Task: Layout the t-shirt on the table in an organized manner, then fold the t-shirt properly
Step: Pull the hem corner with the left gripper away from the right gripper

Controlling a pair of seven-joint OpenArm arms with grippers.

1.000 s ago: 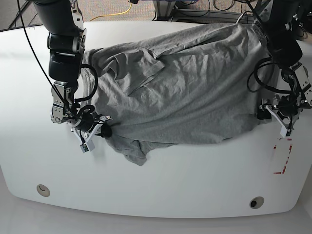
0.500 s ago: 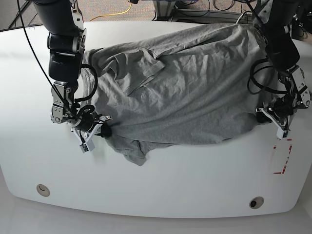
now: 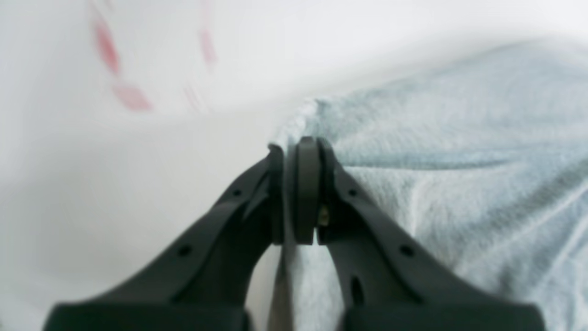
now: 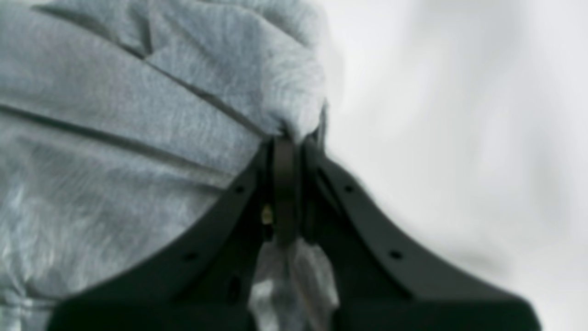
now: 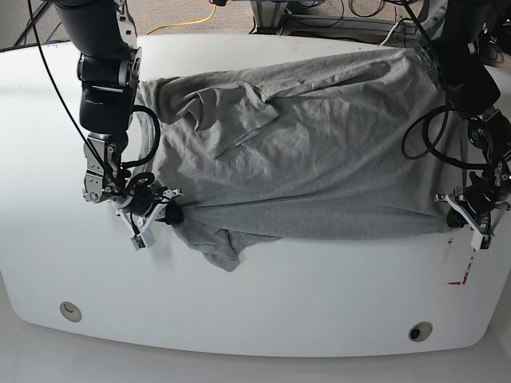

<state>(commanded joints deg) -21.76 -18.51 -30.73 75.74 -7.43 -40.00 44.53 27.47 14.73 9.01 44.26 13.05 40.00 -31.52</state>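
Grey cotton of the t-shirt (image 5: 311, 152) lies spread across the white tabletop (image 5: 263, 295), its near hem drawn almost straight between our two arms, with a sleeve crumpled at near left. We have the left pincer (image 3: 294, 151) clamped on a thin hem corner at the right, beside the red tape (image 5: 459, 263), and the right pincer (image 4: 287, 147) clamped on a bunched fold at the left. If we pull further apart, we judge the thin corner could slip free, or the cloth could drag toward one side and bunch again.
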